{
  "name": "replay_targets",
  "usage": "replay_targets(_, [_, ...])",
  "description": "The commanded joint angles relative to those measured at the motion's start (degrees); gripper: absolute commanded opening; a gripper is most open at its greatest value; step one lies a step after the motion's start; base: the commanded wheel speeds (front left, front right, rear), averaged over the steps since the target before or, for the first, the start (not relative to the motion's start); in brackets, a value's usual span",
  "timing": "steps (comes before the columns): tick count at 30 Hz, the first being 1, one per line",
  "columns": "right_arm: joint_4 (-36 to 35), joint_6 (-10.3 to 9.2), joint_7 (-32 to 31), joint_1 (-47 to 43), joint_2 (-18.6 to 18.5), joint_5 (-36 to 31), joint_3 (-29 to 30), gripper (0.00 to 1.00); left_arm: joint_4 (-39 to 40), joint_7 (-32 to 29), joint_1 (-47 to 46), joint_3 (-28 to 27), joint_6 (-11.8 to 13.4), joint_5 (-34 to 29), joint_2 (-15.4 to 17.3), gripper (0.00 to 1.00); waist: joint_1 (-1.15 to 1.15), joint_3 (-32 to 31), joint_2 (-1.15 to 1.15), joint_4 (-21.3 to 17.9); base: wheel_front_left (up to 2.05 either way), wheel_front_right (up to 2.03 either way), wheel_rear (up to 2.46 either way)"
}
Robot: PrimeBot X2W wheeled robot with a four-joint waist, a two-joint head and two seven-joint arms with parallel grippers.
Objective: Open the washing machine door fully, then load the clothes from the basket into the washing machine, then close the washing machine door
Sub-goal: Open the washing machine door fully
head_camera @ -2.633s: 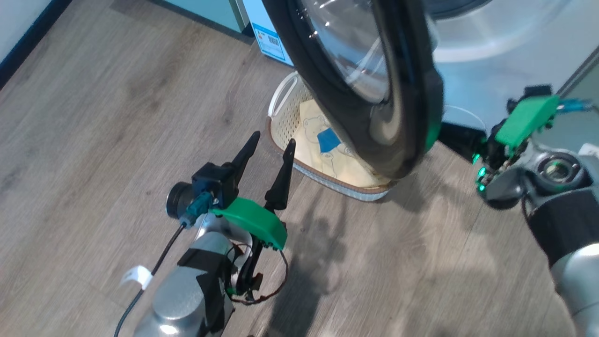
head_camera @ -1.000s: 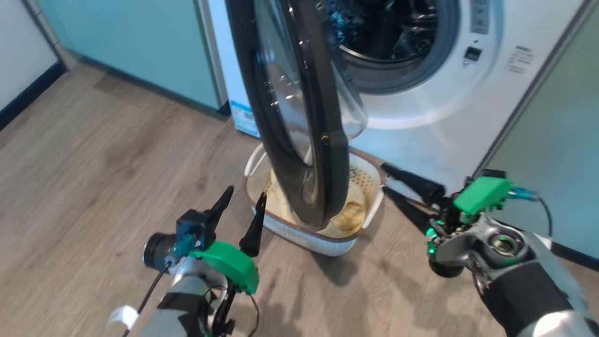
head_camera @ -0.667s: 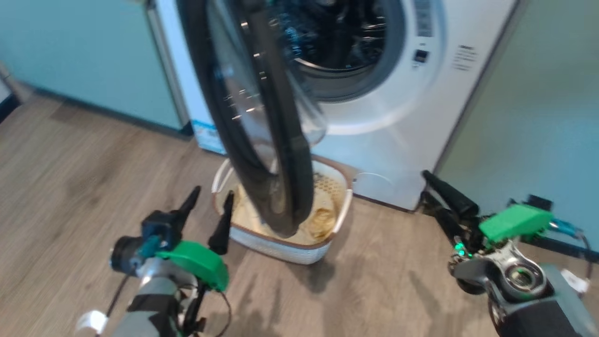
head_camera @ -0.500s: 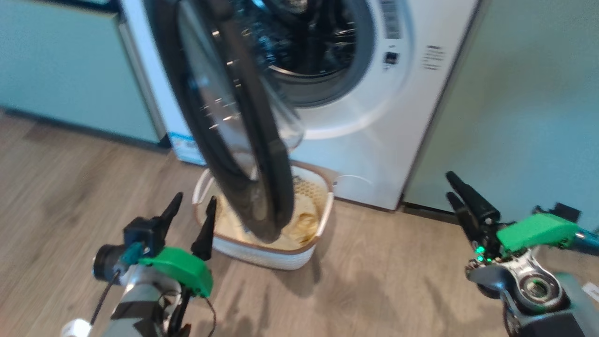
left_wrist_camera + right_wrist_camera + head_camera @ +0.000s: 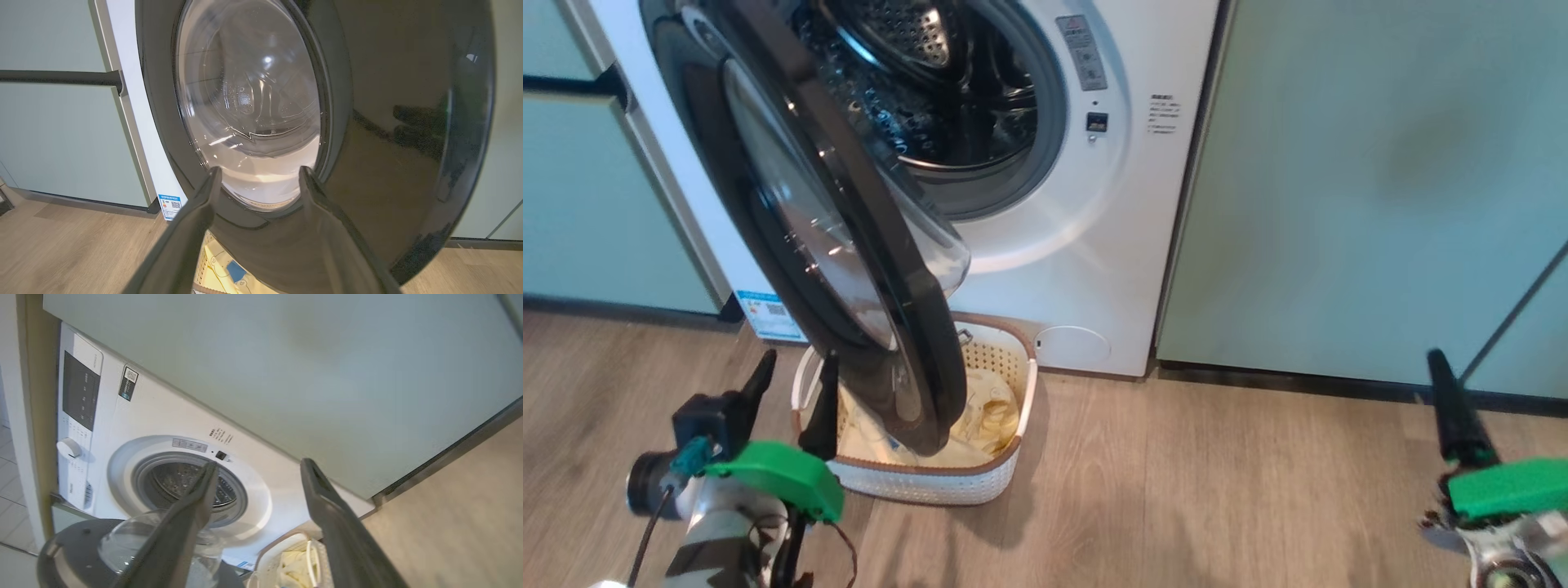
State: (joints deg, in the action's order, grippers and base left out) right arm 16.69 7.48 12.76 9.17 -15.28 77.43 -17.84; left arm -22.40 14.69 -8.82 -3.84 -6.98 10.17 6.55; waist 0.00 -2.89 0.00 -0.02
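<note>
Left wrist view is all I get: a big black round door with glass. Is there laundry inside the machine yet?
Observer: No; the part of the drum that the head view shows is bare.
Operator: Where is the other claw?
Observer: The right gripper is off to the right, before a green cabinet, open and empty.
Operator: So where is it?
Observer: The clothes lie in the basket on the floor before the washing machine, under the door's lower edge.
</note>
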Motion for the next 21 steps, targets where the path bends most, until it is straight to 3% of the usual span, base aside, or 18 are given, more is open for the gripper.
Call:
replay_targets(1, [-1.1,0.01,1.5,1.2,-2.1,-2.5,-0.8,1.00,1.9,0.3,-1.9,-2.7,-0.1,0.0,1.7,1.00,0.00,-0.4,0.00,-0.7,0.00,0.00,0.00])
replay_targets(4, [-1.2,0.01,2.2,0.2,-2.6,-9.0,3.5,1.00,1.8,0.3,-1.6,-3.5,-0.2,-0.1,1.8,1.00,0.00,-0.5,0.00,-1.4,0.00,0.00,0.00])
replay_targets(11, [-6.7,0.01,2.2,-4.6,0.1,-30.1,13.2,1.00,1.4,0.3,-1.5,-4.7,-0.4,-0.2,2.3,1.00,0.00,-0.7,0.00,-3.0,0.00,0.00,0.00])
replay_targets(16, [-10.0,0.01,2.2,-7.2,1.7,-41.3,15.1,1.00,1.2,0.3,-1.7,-5.3,-0.4,-0.2,2.6,1.00,0.00,-0.9,0.00,-3.8,0.00,0.00,0.00])
replay_targets(21, [-12.1,0.01,2.2,-9.9,1.2,-52.7,12.6,1.00,0.8,0.3,-2.0,-5.3,-0.5,-0.3,2.9,1.00,0.00,-1.0,0.00,-4.5,0.00,0.00,0.00])
